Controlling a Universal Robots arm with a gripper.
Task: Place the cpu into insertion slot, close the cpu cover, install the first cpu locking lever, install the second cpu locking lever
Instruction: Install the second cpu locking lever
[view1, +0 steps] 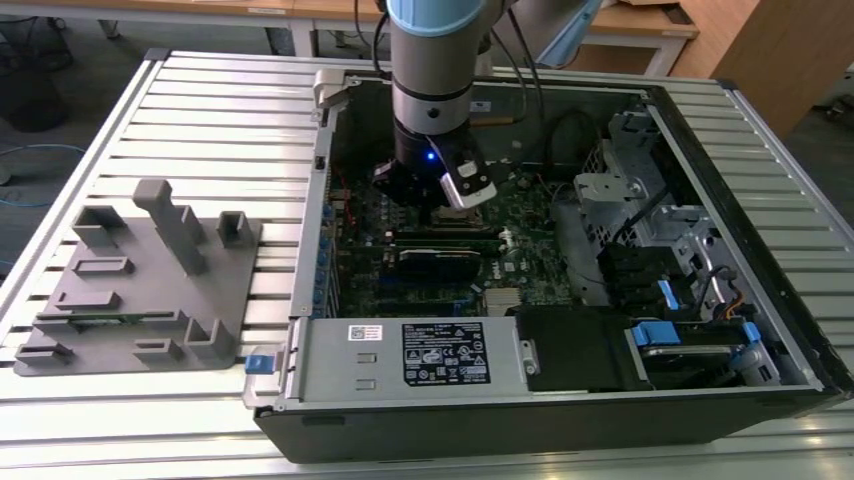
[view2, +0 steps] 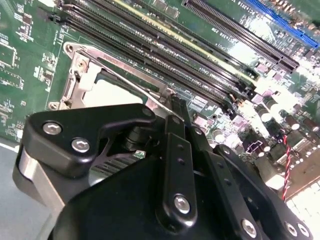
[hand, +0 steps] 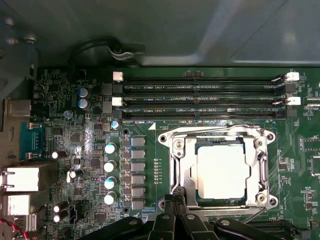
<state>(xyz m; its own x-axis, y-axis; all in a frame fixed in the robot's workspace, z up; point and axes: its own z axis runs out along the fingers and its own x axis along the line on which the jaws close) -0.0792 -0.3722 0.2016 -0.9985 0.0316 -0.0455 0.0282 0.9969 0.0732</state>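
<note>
Sweeping the exterior view from its left, I see the grey fixture tray (view1: 134, 290) sitting on the slatted table (view1: 200, 100), well apart from the work. Next comes the open computer case (view1: 534, 390), with my arm reaching straight down into it so the gripper (view1: 447, 205) hangs just over the motherboard (view1: 427, 290).

In the first wrist view the cpu (hand: 223, 170) already lies flat in the insertion slot (hand: 220, 167), its pale top squared up inside the frame. The cpu cover (hand: 220, 134) looks folded down around it (though I judge this only from the metal frame ringing the chip). The memory slots (hand: 200, 100) run just beside the socket.

In the second wrist view the gripper's black linkages crowd the socket edge; whether its fingers are apart or together I cannot tell.
</note>
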